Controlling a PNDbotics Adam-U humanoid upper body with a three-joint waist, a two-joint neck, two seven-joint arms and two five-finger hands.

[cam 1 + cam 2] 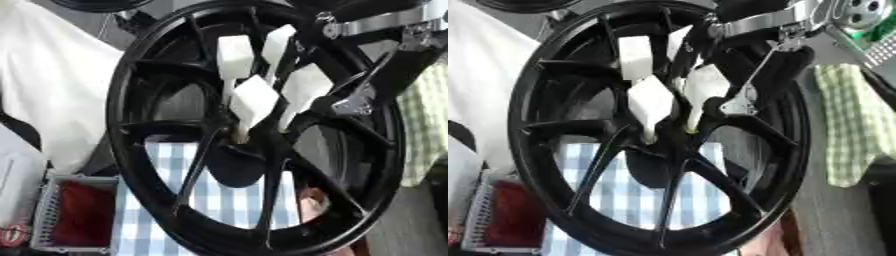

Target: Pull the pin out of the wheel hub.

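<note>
The black wheel [254, 125] lies face up, exposing its hub; the right hand's [262, 80] black and metal fingers are near the white-headed pins for pulling.

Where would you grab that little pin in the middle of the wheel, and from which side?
Probably by its big white head, which stands out of the black wheel hub. Come from the wheel's near face, from above, where the right hand reaches; spokes crowd the sides.
</note>
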